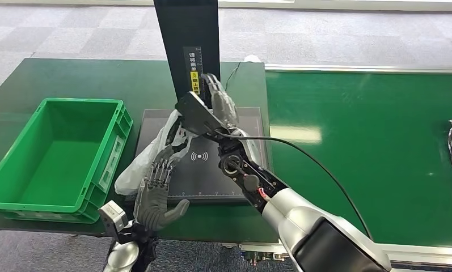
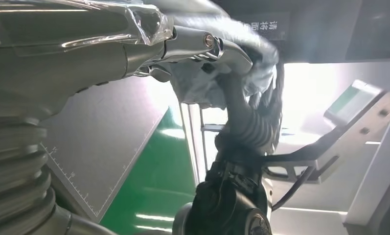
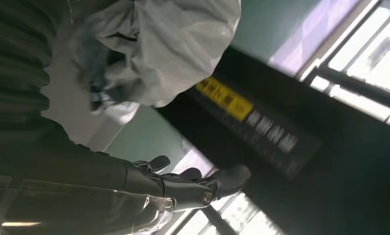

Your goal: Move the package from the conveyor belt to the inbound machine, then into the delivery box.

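Right arm reaches far forward and across, silver forearm angled up toward the left, wrist bent, right hand (image 1: 219, 105) stretched out with fingers long and nearly straight, the package's plastic bunched against its palm. Left arm comes up from below, left hand (image 1: 155, 192) upright, thumb splayed to the side, fingertips (image 1: 162, 165) touching the plastic just beyond them.

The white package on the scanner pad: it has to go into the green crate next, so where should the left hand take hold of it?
Probably the loose bulging end of the white package, nearest the left hand. It is soft plastic and sags off the pad toward the green crate. Come from the crate side; the right hand is at the far end.
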Robot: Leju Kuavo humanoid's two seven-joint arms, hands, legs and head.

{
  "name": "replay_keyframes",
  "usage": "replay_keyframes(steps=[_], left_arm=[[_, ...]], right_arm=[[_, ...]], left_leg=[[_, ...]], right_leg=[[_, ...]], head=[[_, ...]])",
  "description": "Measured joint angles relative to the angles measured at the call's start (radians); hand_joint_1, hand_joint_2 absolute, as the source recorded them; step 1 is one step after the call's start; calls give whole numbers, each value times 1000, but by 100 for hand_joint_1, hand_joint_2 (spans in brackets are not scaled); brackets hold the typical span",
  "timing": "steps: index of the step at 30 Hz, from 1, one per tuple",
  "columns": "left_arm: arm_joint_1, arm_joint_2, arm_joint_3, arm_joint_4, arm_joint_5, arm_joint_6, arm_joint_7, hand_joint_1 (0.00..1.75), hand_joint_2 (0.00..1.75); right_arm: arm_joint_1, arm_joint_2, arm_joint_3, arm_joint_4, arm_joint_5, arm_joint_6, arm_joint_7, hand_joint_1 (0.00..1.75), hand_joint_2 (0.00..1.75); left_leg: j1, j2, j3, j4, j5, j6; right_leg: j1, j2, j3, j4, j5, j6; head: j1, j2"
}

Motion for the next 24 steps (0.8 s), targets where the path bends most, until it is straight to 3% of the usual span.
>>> replay_keyframes(steps=[5, 12, 19, 24], left_arm=[[18, 4, 3, -12, 0, 9, 0, 0, 175], [58, 4, 11, -57, -9, 12, 1, 0, 175], [128, 4, 29, -129, -29, 24, 2, 0, 175], [172, 4, 52, -179, -40, 35, 0, 0, 175]], right_arm=[[1, -96, -139, 12, -106, -99, -56, 0, 175], [37, -215, -356, 16, -179, -115, -149, 0, 175], [140, -312, -587, 10, -232, -45, -283, 0, 175], [242, -343, -726, -7, -229, 24, -357, 0, 175]], left_leg=[[0, -2, -1, 2, 0, 0], [0, -3, -1, 2, -1, 1], [0, -3, -2, 2, -1, 1], [0, -3, -2, 2, -1, 1]], right_leg=[[0, -1, 1, 0, 0, 0], [0, -1, 0, 0, 0, 0], [0, -2, 1, 0, 0, 1], [0, -2, 0, 0, 0, 1]], head=[[0, 0], [0, 0], [0, 0], [0, 0]])
